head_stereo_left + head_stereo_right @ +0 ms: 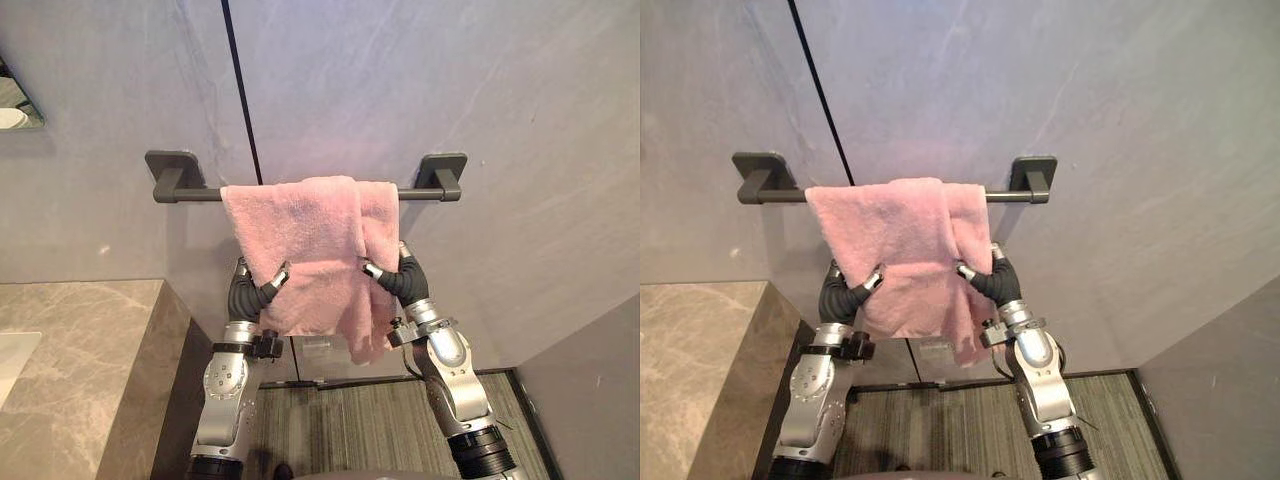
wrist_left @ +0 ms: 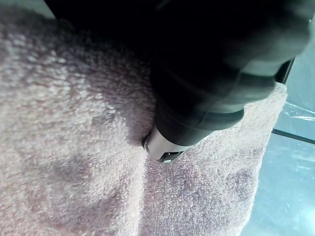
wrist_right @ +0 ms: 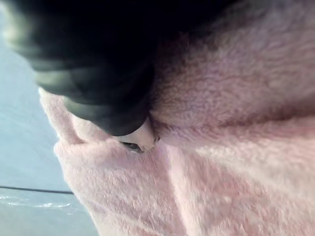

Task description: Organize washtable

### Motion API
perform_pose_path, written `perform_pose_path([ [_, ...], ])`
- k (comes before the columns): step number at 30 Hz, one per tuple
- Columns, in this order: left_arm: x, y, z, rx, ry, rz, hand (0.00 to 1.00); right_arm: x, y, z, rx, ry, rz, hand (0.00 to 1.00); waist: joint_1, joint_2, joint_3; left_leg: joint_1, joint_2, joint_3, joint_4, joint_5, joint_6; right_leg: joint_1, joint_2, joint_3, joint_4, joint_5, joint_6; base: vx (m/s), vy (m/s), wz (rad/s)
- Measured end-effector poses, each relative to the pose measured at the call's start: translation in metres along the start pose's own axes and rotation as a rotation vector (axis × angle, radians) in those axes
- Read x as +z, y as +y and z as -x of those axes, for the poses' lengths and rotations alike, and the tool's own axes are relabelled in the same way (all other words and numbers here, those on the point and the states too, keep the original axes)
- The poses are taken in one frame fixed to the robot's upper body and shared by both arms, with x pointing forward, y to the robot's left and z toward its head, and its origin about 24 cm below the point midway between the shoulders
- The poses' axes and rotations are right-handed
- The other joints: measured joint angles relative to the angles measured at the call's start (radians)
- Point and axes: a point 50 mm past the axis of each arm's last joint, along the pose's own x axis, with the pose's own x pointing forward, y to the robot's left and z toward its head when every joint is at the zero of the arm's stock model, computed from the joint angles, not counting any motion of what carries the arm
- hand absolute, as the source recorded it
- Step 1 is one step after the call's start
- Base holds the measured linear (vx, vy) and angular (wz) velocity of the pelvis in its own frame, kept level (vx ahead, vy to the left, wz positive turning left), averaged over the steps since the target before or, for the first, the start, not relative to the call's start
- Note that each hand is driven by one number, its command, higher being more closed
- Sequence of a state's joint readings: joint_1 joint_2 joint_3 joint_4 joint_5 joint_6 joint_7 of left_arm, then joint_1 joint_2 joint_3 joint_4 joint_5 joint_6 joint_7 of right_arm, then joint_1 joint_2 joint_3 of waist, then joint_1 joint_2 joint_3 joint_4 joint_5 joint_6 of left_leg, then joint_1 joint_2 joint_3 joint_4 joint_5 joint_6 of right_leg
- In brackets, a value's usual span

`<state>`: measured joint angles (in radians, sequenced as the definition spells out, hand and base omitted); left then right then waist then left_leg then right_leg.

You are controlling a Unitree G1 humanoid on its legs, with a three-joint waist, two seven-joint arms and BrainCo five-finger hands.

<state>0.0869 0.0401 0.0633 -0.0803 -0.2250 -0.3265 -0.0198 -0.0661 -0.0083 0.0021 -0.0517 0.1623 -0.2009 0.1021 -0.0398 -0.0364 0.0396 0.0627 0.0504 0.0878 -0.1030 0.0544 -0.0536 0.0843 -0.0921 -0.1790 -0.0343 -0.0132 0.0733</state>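
Hanging over the bar (image 1: 190,195) above both robot hands, the towel (image 1: 300,240) is pinched at its lower side edges. The left robot hand (image 1: 245,292) clamps the left edge and the right robot hand (image 1: 405,280) the right. Bare wall (image 1: 520,150) spreads beyond the right one, and the table (image 1: 90,370) lies left of the left one.

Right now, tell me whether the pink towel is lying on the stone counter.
No, the towel hangs draped over the dark bar, higher than the counter and off to its side.
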Motion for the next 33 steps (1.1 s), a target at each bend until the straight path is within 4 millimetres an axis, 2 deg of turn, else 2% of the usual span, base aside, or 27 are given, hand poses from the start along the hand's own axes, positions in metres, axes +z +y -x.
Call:
perform_pose_path([
  [10,0.0004,-0.0015,0.0004,-0.008,-0.003,0.000,1.00,0.0021,-0.0056,0.0004,-0.021,-0.011,0.016,0.00,-0.001,0.002,0.010,0.000,0.001,0.001,0.000,0.000,0.000,0.000,0.000,-0.002,-0.001,0.000,0.000,0.00,0.000,0.00],
  [33,0.0007,-0.0047,-0.0004,-0.029,-0.006,-0.001,1.00,0.0008,0.0037,-0.0004,0.044,-0.002,0.008,0.00,-0.002,-0.008,0.027,0.000,0.001,0.001,0.000,0.000,0.000,0.000,0.001,-0.003,-0.001,0.000,0.000,0.00,0.000,0.00],
])
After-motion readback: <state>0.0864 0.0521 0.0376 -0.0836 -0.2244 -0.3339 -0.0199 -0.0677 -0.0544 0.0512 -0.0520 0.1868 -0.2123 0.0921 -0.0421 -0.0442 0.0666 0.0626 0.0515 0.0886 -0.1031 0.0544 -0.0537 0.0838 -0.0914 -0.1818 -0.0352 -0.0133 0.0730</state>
